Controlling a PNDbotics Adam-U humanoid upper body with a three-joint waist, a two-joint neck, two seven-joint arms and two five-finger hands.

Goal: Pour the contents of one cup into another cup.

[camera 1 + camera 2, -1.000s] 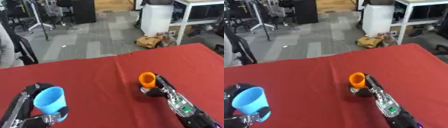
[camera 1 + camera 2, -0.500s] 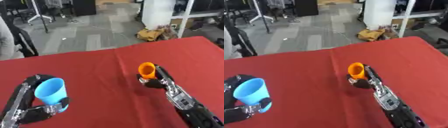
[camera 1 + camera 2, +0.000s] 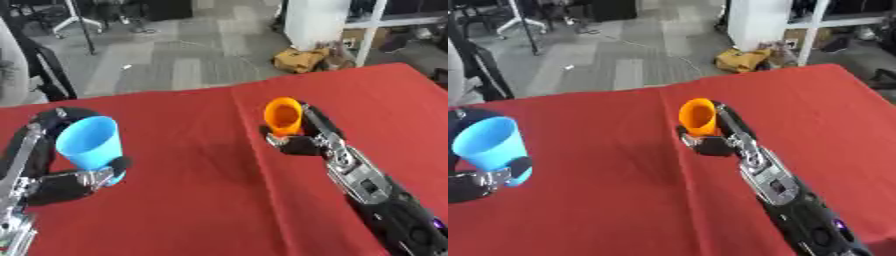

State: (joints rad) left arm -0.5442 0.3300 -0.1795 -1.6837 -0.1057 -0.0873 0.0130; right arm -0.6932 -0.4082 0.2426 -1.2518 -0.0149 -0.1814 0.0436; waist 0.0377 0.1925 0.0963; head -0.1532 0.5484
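Orange cup (image 3: 283, 116), gripped by the right robot hand (image 3: 302, 141) with fingers curled round its lower half, is held above the red counter (image 3: 192, 200), right of its middle, its open mouth tipped slightly toward 10 o'clock. Blue cup (image 3: 89, 142), the larger of the two, lies well apart at 9 o'clock from it, clasped by the left robot hand (image 3: 61, 182), whose thumb wraps its base and whose fingers rise behind its far wall. It is held close to upright with the mouth up, leaning a little. Whether either cup holds anything cannot be seen from this angle.

The move ahead turns on that sideways gap: the two cups are held at about the same depth above the counter, so closing it looks like a matter of bringing them together along the 3-to-9 line, then tilting one rim over the other's mouth. Judging by the lean of the orange cup, it seems the likelier one to pour, with the wider blue cup as the receiver, though that is only a reading of the pose.

Nothing stands between the two cups; only bare red cloth and a faint crease (image 3: 254, 165) running from 12 to 6 o'clock lie in the gap. Beyond the counter's far edge, a grey floor (image 3: 175, 65), a white cabinet (image 3: 317, 22) and a crumpled yellow-brown bundle (image 3: 302, 59) sit well clear of the work.
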